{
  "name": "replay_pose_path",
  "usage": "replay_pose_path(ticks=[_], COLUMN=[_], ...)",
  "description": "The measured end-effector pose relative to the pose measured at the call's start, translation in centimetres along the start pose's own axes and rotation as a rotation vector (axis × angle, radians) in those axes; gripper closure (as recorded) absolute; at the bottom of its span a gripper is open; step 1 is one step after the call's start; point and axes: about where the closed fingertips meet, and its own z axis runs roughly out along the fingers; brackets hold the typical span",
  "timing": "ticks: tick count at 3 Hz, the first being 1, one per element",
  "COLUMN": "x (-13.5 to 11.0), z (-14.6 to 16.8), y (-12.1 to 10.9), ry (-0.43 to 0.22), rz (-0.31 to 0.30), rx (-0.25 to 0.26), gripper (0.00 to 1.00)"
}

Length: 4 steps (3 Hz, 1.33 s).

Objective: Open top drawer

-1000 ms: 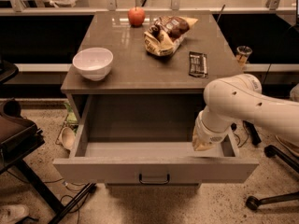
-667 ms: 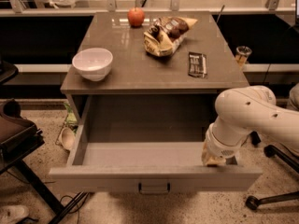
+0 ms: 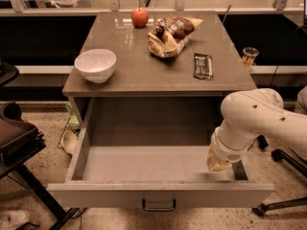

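The top drawer (image 3: 158, 194) stands pulled far out from under the grey tabletop (image 3: 144, 75). Its flat front panel faces me, with a small dark bar handle (image 3: 159, 206) at the centre. Its deep grey box holds nothing that I can see. My gripper (image 3: 219, 165) hangs from the white arm (image 3: 254, 116) at the drawer's right side. It is low inside the box by the right wall, just behind the front panel. Its tip shows below the wrist.
On the tabletop are a white bowl (image 3: 96, 64), a red apple (image 3: 140, 17), a snack bag (image 3: 171, 34) and a dark wrapped bar (image 3: 203, 65). A cup (image 3: 249, 56) stands to the right behind the table. A dark chair (image 3: 19, 138) is at left, a chair base (image 3: 283, 202) at right.
The drawer has slid further out toward me. The arm and gripper have moved with it, toward the front and a little right.
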Motion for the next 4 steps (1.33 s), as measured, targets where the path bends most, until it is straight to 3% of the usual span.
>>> replay_pose_path(ticks=[3,4], x=[0.03,0.04], z=[0.13,0.17], y=[0.2,0.26], ry=[0.002,0.002], rz=[-0.001,-0.001], rx=[-0.004,-0.005], gripper=[0.13,0.0])
